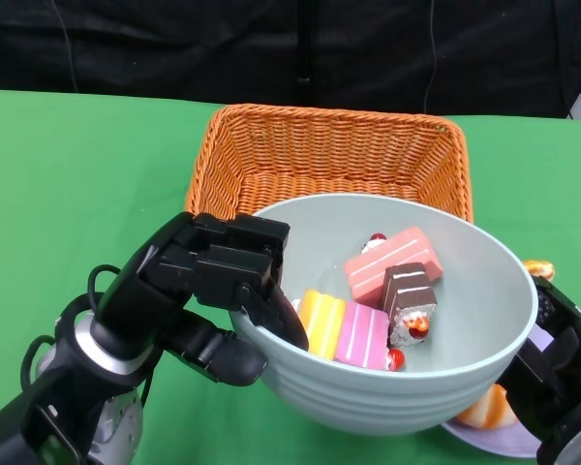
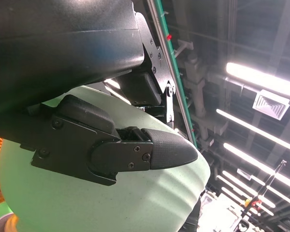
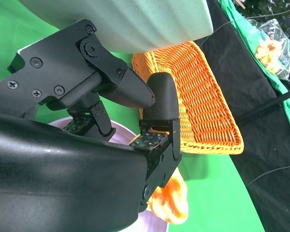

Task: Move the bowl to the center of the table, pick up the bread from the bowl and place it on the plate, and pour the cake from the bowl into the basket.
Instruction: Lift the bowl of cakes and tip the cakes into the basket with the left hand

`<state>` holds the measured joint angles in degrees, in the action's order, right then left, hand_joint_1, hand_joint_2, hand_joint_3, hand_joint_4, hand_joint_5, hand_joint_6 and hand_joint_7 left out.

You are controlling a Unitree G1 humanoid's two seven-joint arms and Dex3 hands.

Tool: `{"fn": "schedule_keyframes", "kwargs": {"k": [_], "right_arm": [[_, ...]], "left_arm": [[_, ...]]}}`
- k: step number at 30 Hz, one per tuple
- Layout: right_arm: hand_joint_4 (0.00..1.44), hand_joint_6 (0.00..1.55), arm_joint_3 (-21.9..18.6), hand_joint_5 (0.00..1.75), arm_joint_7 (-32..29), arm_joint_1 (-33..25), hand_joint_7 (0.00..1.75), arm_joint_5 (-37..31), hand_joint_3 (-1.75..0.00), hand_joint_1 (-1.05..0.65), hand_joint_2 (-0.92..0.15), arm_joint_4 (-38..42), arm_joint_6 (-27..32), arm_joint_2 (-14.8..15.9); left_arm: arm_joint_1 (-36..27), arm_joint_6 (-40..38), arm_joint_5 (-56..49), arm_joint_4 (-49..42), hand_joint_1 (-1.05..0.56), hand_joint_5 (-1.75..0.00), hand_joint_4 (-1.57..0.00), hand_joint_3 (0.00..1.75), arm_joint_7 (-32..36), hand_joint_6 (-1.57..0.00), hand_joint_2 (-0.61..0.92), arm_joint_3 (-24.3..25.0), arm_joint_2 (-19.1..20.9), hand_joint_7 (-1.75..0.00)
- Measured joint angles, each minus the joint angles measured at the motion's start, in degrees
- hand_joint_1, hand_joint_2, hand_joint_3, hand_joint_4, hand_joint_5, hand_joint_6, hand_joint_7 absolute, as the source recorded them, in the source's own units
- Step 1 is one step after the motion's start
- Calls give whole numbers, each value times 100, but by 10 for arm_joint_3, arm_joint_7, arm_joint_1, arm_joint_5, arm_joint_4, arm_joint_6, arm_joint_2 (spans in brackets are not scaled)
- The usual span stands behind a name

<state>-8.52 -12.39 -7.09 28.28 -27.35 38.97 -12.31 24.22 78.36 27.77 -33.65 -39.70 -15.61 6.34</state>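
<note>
A pale green bowl (image 1: 465, 320) is lifted off the table, in front of the orange wicker basket (image 1: 271, 155). Inside it lie several cake pieces: a pink slice (image 1: 392, 263), a chocolate one (image 1: 409, 295) and a yellow-pink one (image 1: 344, 329). My left hand (image 1: 208, 281) grips the bowl's left rim, fingers over the edge. My right hand (image 1: 562, 373) is closed and empty beside the bowl's right side. The bread (image 1: 486, 409) lies on the lilac plate (image 1: 494, 438) under the bowl; it shows in the right wrist view as bread (image 3: 171, 200) beside the plate (image 3: 121, 130), with the bowl (image 3: 135, 24) above.
The green table (image 1: 77, 174) stretches to the left of the basket. A black backdrop (image 1: 271, 48) lies behind the table's far edge. A small orange item (image 1: 539, 268) peeks out by the bowl's right rim.
</note>
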Motion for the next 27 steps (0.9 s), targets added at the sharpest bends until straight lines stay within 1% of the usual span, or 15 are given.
{"fn": "schedule_keyframes", "kwargs": {"k": [5,7,9,10,11,14,18,20,22,23,25,26,27], "right_arm": [[82,60,-1,175,0,0,174,0,-117,-9,-67,0,0,0],[81,59,-1,175,0,0,174,0,-117,-9,-68,0,0,0],[82,59,-1,175,-1,0,174,0,-117,-8,-68,0,2,0],[82,59,-1,175,-1,1,175,0,-117,-8,-68,0,3,0],[82,59,-2,175,-3,1,174,1,-117,-8,-68,0,4,0],[82,59,-3,175,-4,2,174,5,-117,-8,-69,0,8,0],[82,59,-5,175,-5,2,174,6,-116,-8,-69,0,9,0],[82,59,-6,175,-6,3,175,6,-116,-8,-69,0,11,0],[82,59,-6,175,-7,3,174,7,-116,-8,-69,0,11,0],[82,59,-6,175,-7,3,174,7,-116,-8,-69,0,11,0],[82,59,-6,175,-7,4,174,7,-116,-8,-68,0,11,0],[82,59,-6,175,-7,4,174,6,-116,-8,-68,0,11,0],[82,59,-6,175,-7,4,174,6,-116,-8,-69,0,11,0]], "left_arm": [[0,0,0,0,-65,-175,-92,46,-4,-99,92,2,-2,-99],[0,0,0,0,-63,-175,-93,40,-4,-100,92,4,-2,-99],[-2,0,-15,1,-62,-175,-94,33,-2,-102,92,18,-11,-103],[-3,0,-26,2,-62,-175,-94,32,3,-102,92,25,-17,-104],[-4,1,-32,2,-64,-175,-93,36,6,-99,92,30,-23,-106],[-3,8,-37,-6,-63,-175,-90,30,6,-93,92,36,-36,-109],[-3,-2,-46,-10,-63,-175,-91,42,6,-96,92,41,-35,-102],[-3,-6,-50,-10,-64,-175,-90,40,6,-97,92,44,-33,-100],[-3,5,-65,-12,-64,-175,-90,38,7,-97,92,52,-32,-100],[-3,12,-80,-13,-60,-172,-93,35,11,-100,92,62,-35,-102],[-3,13,-113,-13,-56,-169,-96,34,29,-103,92,86,-47,-105],[-5,11,-130,-11,-58,-167,-98,35,44,-104,92,99,-54,-106],[-7,6,-144,-7,-61,-165,-100,41,57,-104,92,108,-61,-108]]}}
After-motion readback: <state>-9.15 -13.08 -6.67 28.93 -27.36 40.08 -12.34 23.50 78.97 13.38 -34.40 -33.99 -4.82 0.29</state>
